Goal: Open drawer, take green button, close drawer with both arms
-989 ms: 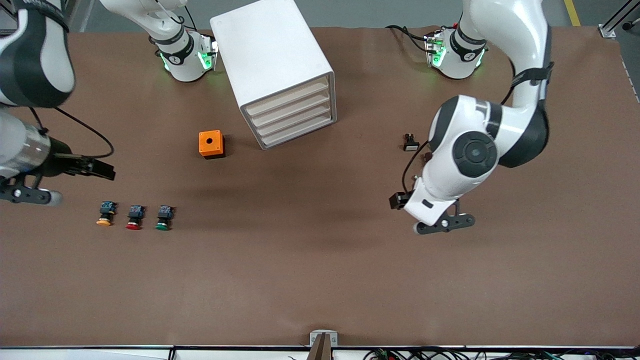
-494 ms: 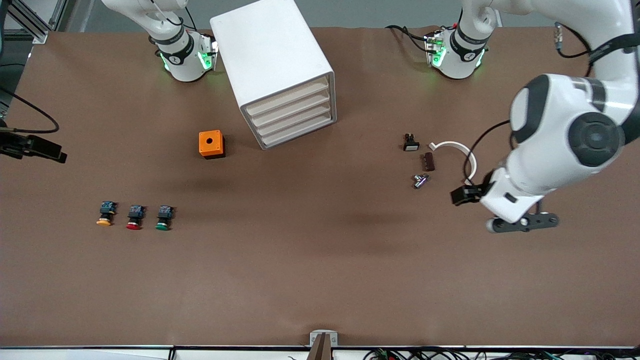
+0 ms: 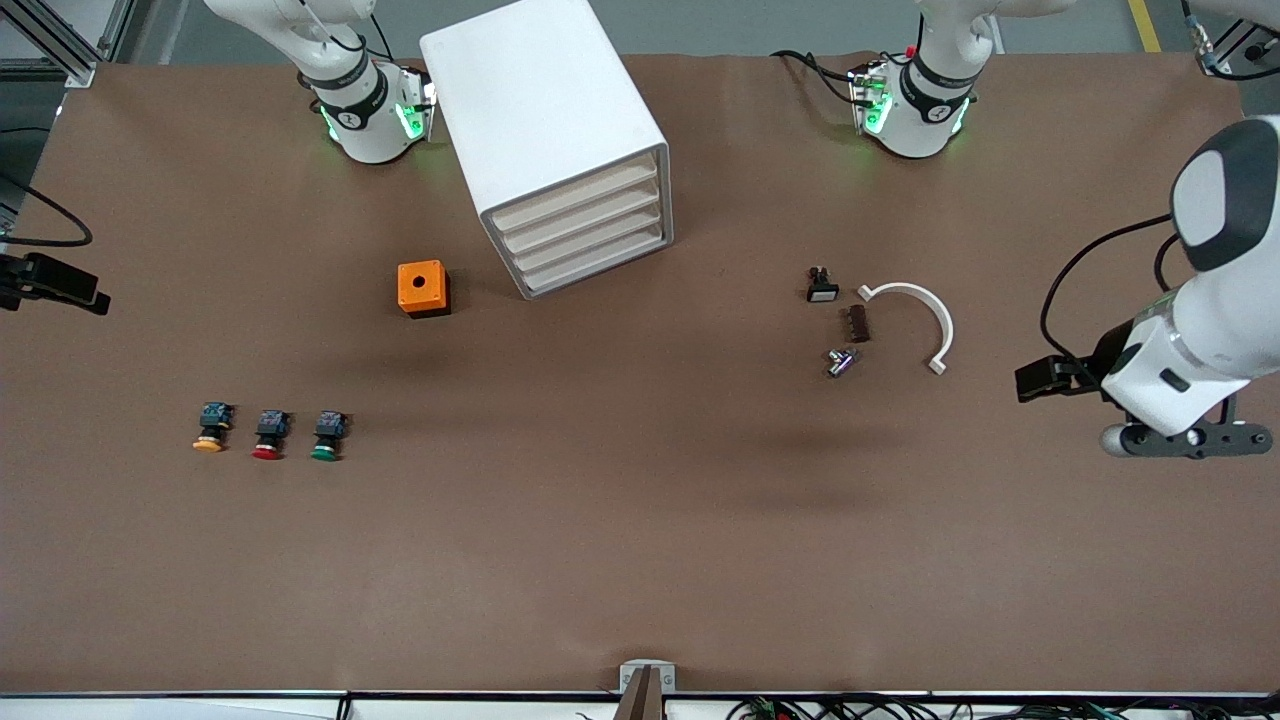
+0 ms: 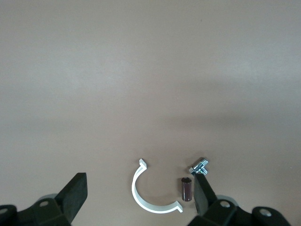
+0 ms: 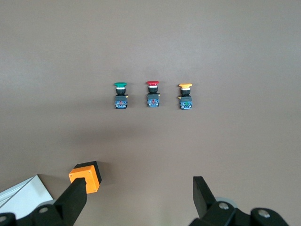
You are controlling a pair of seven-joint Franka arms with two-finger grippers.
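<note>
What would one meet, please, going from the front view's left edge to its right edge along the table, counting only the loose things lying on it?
Yellow button → red button → green button → orange box → black switch → silver metal fitting → dark brown cylinder → white clip.

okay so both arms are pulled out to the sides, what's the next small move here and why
Probably bring the right gripper in toward the front of the cabinet, aiming at one drawer. All four drawers look shut, and both grippers are open and holding nothing, with the left gripper over the table's left arm end. The green button lies on the table.
</note>
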